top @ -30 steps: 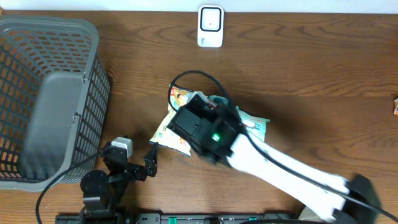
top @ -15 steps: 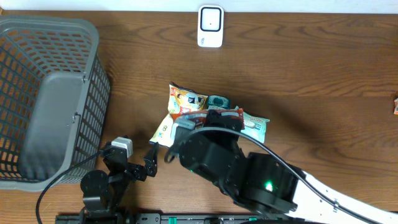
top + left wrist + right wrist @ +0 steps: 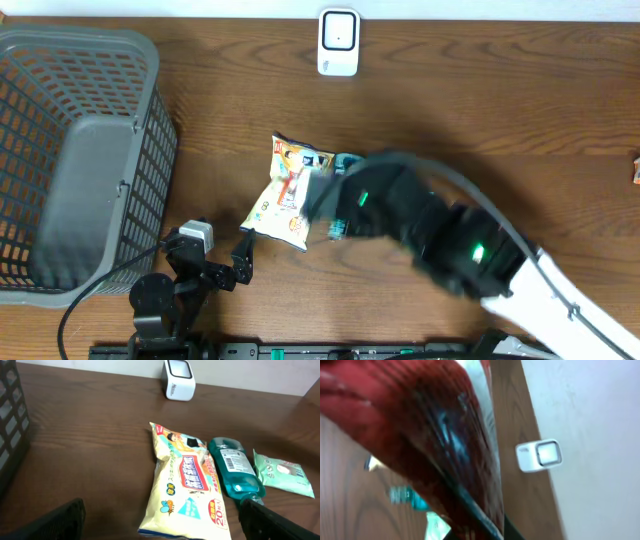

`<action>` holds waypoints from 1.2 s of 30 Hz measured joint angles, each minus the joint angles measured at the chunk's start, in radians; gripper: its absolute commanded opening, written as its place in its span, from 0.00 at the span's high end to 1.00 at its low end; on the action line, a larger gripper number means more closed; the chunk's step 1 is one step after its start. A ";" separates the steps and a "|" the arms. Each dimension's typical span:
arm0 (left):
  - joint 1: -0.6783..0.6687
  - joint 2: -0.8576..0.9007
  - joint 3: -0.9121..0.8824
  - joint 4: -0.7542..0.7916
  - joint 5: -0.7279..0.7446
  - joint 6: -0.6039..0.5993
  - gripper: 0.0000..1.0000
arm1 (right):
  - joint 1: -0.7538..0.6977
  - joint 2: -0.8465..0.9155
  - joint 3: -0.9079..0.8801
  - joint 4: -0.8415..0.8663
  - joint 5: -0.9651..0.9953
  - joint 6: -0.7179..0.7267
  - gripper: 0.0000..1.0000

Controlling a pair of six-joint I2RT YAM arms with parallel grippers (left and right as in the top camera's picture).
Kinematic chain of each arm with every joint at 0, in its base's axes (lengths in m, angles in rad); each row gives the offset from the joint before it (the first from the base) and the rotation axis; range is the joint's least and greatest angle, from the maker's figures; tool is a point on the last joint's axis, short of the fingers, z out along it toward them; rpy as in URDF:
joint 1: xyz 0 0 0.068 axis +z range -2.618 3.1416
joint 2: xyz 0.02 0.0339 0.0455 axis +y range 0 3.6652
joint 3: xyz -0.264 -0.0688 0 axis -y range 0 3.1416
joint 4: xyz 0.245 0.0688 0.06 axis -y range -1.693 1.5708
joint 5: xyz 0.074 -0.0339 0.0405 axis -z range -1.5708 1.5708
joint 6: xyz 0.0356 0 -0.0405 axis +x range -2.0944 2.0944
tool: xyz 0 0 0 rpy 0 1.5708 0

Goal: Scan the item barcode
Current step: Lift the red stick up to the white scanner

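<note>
Basket of grey plastic mesh point(image 3: 150, 140) fills the nine o'clock side of the table. Just right of it, at seven o'clock, the left gripper point(image 3: 215, 262) rests with jaws spread wide, holding nothing. A yellow printed pouch point(image 3: 285, 195) and a teal plastic bottle point(image 3: 232, 467) lie mid-table. Over them the right gripper point(image 3: 338, 205), blurred, is clamped tight on the red glossy packet point(image 3: 420, 425). The white boxy scanner point(image 3: 338, 42) sits at twelve o'clock from that packet, well apart. The packet's long axis looks slanted past its window, so the right arm alone is placed to present it.
</note>
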 measured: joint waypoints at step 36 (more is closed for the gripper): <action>0.000 0.002 0.001 -0.002 0.000 0.000 0.02 | -0.640 1.299 0.608 1.183 -1.109 1.286 0.99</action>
